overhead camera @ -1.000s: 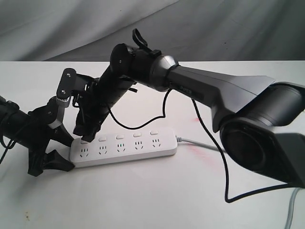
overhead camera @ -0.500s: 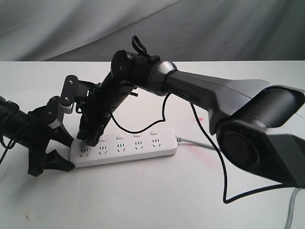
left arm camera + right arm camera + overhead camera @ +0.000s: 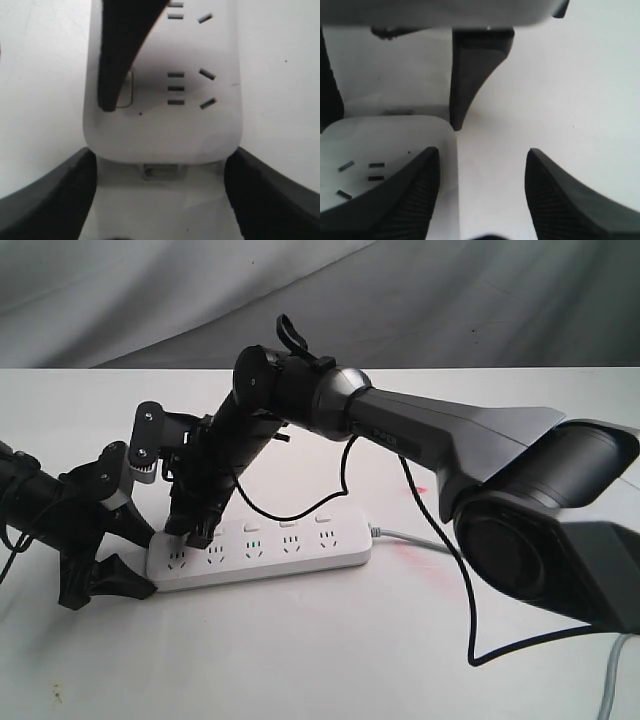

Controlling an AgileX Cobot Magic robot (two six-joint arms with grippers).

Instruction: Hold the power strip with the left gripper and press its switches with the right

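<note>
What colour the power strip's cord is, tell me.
Light grey; the cord shows best in the exterior view.

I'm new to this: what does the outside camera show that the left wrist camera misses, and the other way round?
Only the exterior view shows the whole power strip, its row of switches, the grey cord and both arms. Only the left wrist view shows, close up, the left gripper fingers flanking the strip's end. Both show one finger of the right gripper down at the end switch.
</note>
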